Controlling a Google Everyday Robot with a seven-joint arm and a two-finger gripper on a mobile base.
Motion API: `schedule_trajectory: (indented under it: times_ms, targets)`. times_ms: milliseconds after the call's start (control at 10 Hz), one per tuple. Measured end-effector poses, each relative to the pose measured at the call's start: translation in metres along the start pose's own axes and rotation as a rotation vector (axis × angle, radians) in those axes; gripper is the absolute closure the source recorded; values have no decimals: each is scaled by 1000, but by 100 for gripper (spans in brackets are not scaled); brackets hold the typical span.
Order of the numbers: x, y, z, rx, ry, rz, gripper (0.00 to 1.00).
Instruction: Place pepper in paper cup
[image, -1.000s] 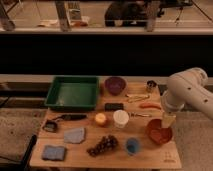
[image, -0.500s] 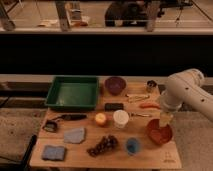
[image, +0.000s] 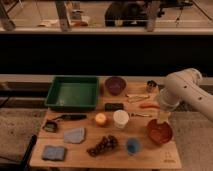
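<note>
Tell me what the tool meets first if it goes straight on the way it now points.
The tool points down, just above the far rim of the red bowl. It would probably meet that bowl first. Depth is unclear, so it might instead land on the board just behind the bowl.

Tool over far rim of red bowl, pepper just beyond, paper cup beside orange fruit.

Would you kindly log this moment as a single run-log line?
hand: over red bowl rim | pepper: on board, not held | paper cup: upright, left of hand
</note>
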Motion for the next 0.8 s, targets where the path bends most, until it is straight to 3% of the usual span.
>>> schedule_trajectory:
  times_ms: [300,800]
  targets:
    - [-19,-10,-30,43,-60,-69,25]
    - [-40,-25,-19,66,-103,-141,25]
